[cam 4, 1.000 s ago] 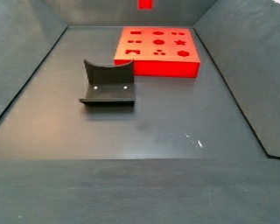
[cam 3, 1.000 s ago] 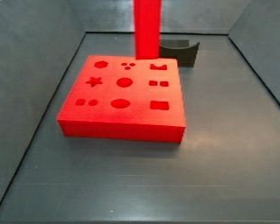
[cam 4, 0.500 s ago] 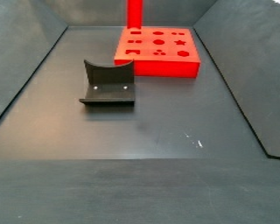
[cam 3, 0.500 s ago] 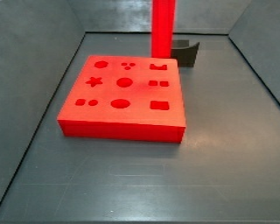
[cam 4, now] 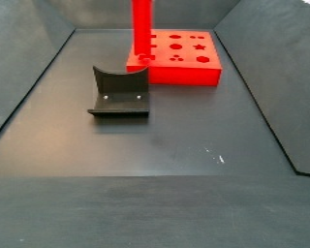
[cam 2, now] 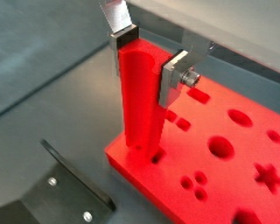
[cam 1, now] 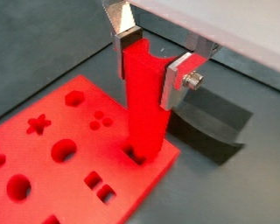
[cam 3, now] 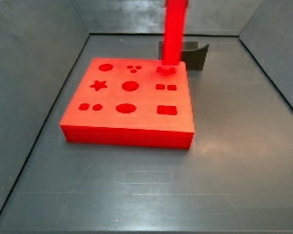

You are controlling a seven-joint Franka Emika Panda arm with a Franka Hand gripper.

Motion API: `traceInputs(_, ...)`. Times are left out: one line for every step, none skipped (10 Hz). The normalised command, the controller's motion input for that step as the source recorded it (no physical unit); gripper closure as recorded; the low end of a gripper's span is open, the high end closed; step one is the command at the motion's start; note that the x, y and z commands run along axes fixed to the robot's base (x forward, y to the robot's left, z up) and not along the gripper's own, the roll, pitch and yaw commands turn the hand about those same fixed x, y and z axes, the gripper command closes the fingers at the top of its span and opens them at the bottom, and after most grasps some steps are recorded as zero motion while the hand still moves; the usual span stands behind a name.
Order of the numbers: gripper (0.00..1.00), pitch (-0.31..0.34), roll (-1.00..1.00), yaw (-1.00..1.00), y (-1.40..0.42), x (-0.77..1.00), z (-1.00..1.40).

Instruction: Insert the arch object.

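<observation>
The arch object (cam 1: 146,105) is a long bright red bar, held upright. My gripper (cam 1: 153,61) is shut on its upper end, silver fingers (cam 1: 178,80) on both sides; it also shows in a wrist view (cam 2: 149,63). The bar's lower end meets the red board (cam 1: 60,153) at the arch-shaped hole near its corner (cam 2: 140,144). In both side views the bar (cam 3: 174,35) (cam 4: 140,29) stands upright on the board's corner hole (cam 3: 167,68), and the gripper itself is out of frame above.
The dark fixture (cam 4: 119,93) stands on the grey floor beside the board (cam 4: 177,56); it also shows behind the bar (cam 3: 193,53) and in both wrist views (cam 1: 213,127) (cam 2: 60,197). Grey walls enclose the floor.
The bar has moved sideways over the board to the corner arch hole and come down, its lower end now at the hole.
</observation>
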Motion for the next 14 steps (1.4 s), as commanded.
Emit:
traceInputs(1.0, -0.009, -0.12, -0.33, 0.01, -0.42, -0.03)
traceInputs(1.0, -0.03, -0.1, -0.15, 0.0, -0.19, 0.0)
traceInputs(1.0, -0.004, -0.05, 0.0, -0.12, 0.09, 0.0)
traceInputs(1.0, 0.0, -0.07, 0.1, 0.0, 0.38, -0.1)
traceInputs(1.0, 0.0, -0.11, 0.22, 0.02, 0.45, -0.17)
traceInputs(1.0, 0.0, -0.1, 0.31, 0.0, 0.32, -0.2)
traceInputs(1.0, 0.0, -0.03, 0.31, 0.0, 0.0, -0.22)
traceInputs(1.0, 0.0, 0.0, 0.39, -0.11, -0.02, -0.19)
traceInputs(1.0, -0.019, 0.0, 0.4, -0.11, -0.09, -0.11)
traceInputs(1.0, -0.031, 0.0, 0.3, -0.09, -0.32, -0.16)
traceInputs(1.0, -0.027, 0.0, 0.28, -0.2, -0.24, -0.1)
traceInputs(1.0, -0.02, 0.0, 0.22, -0.19, -0.1, -0.11)
traceInputs(1.0, -0.02, -0.05, 0.05, -0.06, -0.09, -0.14)
traceInputs(1.0, -0.004, -0.08, 0.0, 0.0, 0.09, -0.24)
